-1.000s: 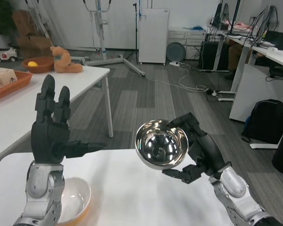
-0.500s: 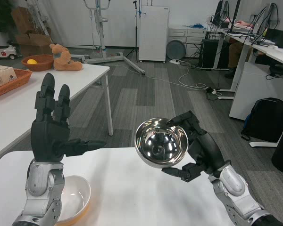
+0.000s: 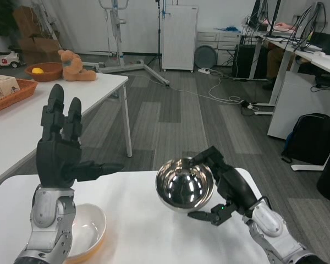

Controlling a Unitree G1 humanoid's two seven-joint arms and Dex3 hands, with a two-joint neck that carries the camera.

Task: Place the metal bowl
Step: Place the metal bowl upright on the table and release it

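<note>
Right robot hand grips the metal bowl by its far rim, fingers over the top edge, thumb underneath. Bowl is low over the counter, centre-right, mouth tilted toward the camera. Can't tell if the base touches the surface yet.

Left robot hand is raised upright on the left, fingers apart, thumb out, holding nothing.

Risks from here, my read:
- Bowl is tilted. If it's let go at this angle it probably rocks on its round base or rolls toward the near edge. Needs levelling first.
- Polished metal, one-sided rim hold. Could slip or pivot in the fingers during the lowering.
- Thumb sits under the bowl. Setting down on it could trap it or kick the bowl sideways on withdrawal.
- The right edge of the counter looks near. A slide that way could send it to the floor.

Containers:
- Metal bowl: looks empty, only reflections inside.
- White bowl with orange outside, lower left beside the left forearm: looks empty.
- Second table behind, left: brown bowl with something yellow in it; edge of an orange basket with a box.
</note>
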